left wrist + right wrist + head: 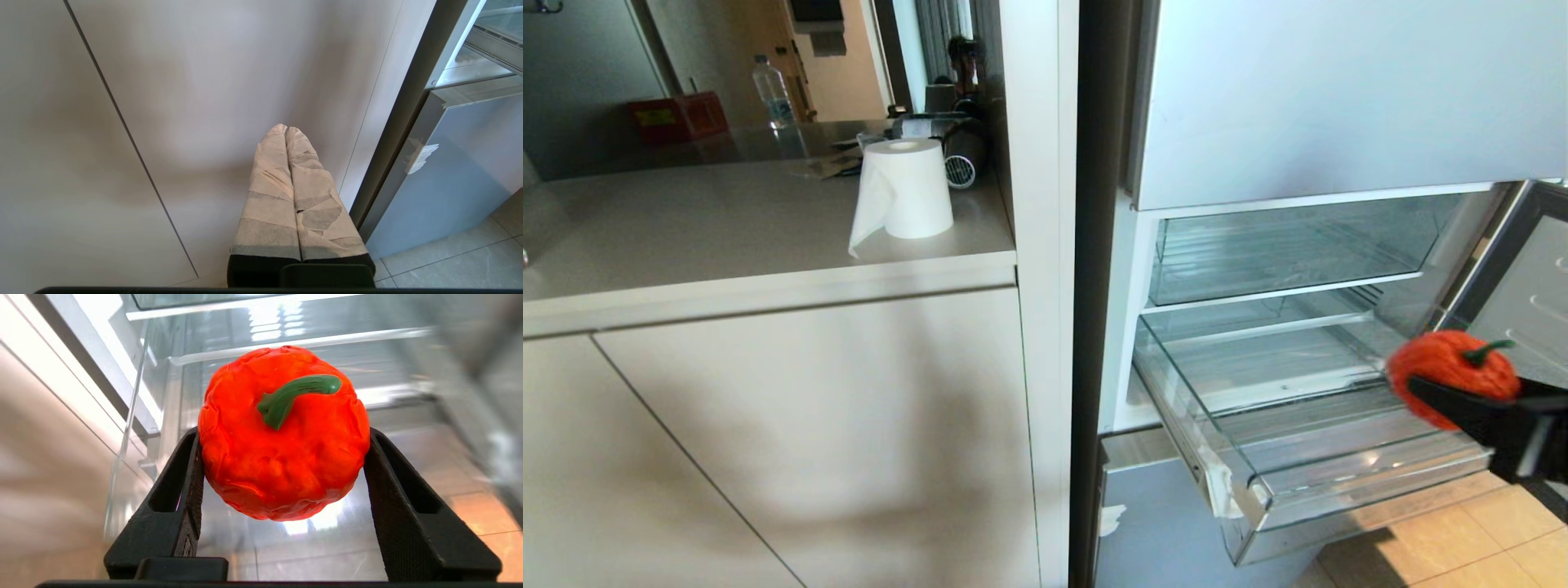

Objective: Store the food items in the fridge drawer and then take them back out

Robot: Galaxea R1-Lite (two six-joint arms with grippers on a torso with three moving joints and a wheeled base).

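One fruit (1450,371) shows at the right edge of the head view, orange-red with one green stem (1486,351). Two grippers appear: the right gripper (1462,396) at lower right, the left gripper (286,130) at the centre of its wrist view. Two clear drawers sit in the fridge at right: one drawer (1258,490) pulled out below, one bin (1290,253) above it. At upper left stand one paper roll (905,192), one bottle (770,90) and one red box (678,116).

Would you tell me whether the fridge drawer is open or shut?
Open: the fridge drawer is pulled out, its clear front lip jutting beyond the fridge front.
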